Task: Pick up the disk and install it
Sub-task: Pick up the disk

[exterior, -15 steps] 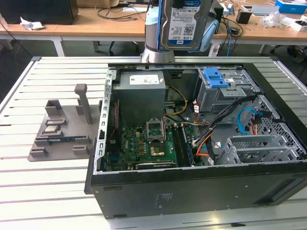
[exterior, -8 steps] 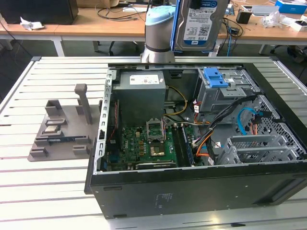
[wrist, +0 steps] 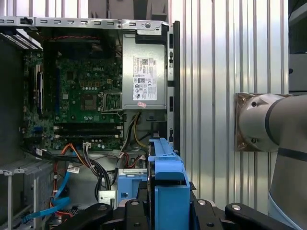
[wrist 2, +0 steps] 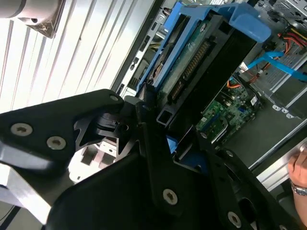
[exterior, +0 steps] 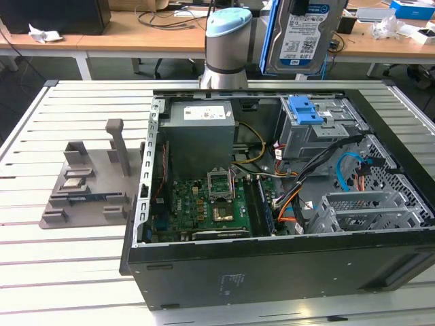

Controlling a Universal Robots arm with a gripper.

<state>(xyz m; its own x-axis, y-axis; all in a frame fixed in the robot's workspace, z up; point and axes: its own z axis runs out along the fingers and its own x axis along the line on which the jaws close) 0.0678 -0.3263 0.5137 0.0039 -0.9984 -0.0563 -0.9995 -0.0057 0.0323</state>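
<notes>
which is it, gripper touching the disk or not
Touching: the second wrist view shows the gripper clamped on the disk, fingers against its blue frame.

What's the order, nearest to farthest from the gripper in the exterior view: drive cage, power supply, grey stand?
1. Drive cage, under the held disk.
2. Power supply, beside the cage.
3. Grey stand, outside the case, exterior view's left.

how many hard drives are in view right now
1: the disk in its blue carrier, clamped in the fingers, held in the air near the open computer case. Another may sit hidden inside the drive cage.
</notes>
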